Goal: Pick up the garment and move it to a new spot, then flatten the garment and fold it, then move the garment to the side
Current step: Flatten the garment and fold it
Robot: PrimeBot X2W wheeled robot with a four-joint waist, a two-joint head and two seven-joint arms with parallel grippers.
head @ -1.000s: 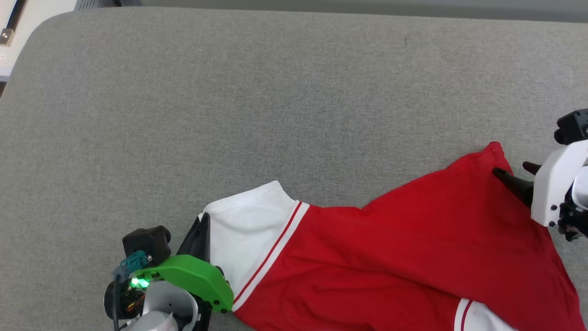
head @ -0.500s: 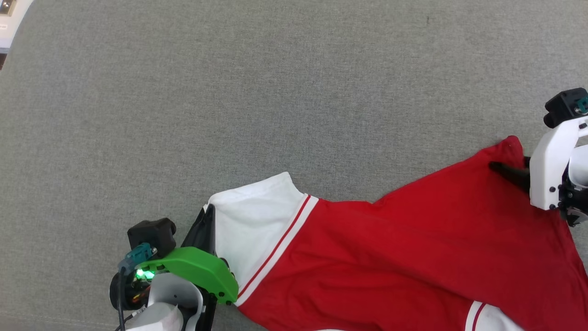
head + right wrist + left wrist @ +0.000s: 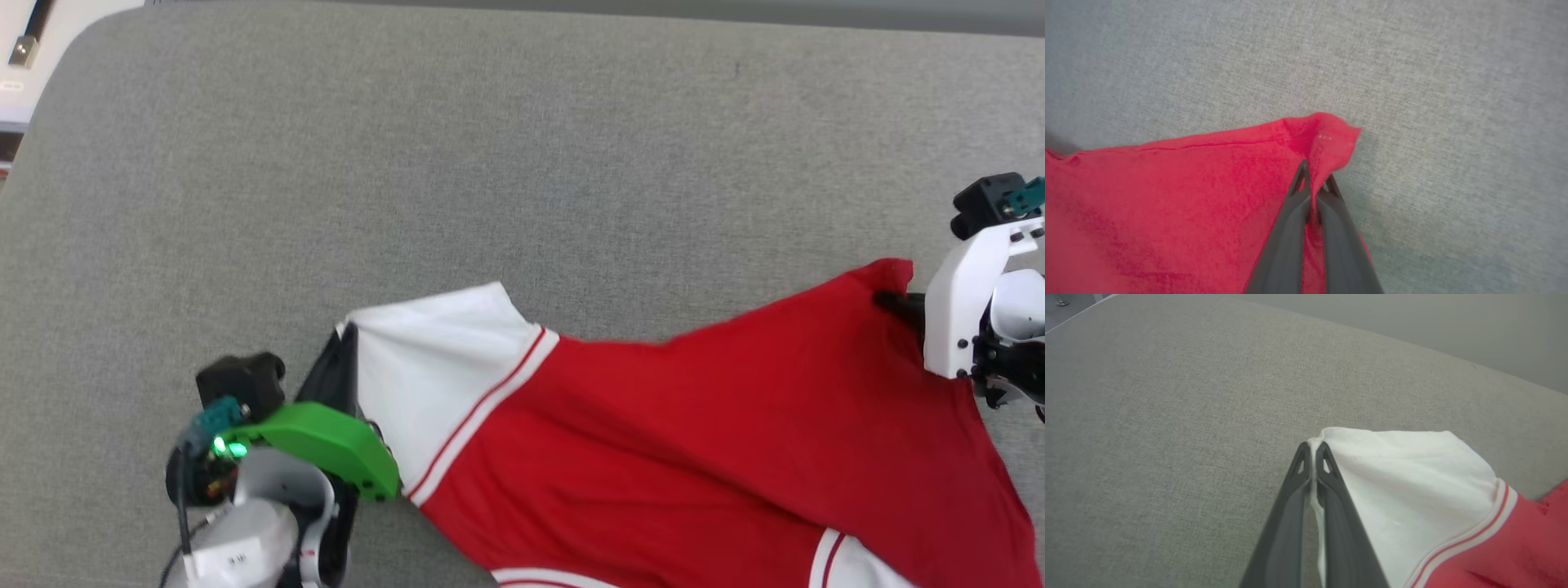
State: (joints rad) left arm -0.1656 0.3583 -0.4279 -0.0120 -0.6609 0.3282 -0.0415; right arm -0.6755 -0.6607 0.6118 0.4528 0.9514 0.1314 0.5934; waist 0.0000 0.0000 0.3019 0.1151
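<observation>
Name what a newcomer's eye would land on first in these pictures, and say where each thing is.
The red garment sprawls across the lower right of the grey padded surface in the head view. The left gripper is shut on the corner of its white sleeve at lower left, and the right gripper is shut on a red corner at the far right.

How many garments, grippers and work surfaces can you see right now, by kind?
Garment: 1, the red and white garment
Grippers: 2, the left gripper shut on its white sleeve, the right gripper shut on a red corner
Surface: 1, the grey padded surface under it
Total: 4
</observation>
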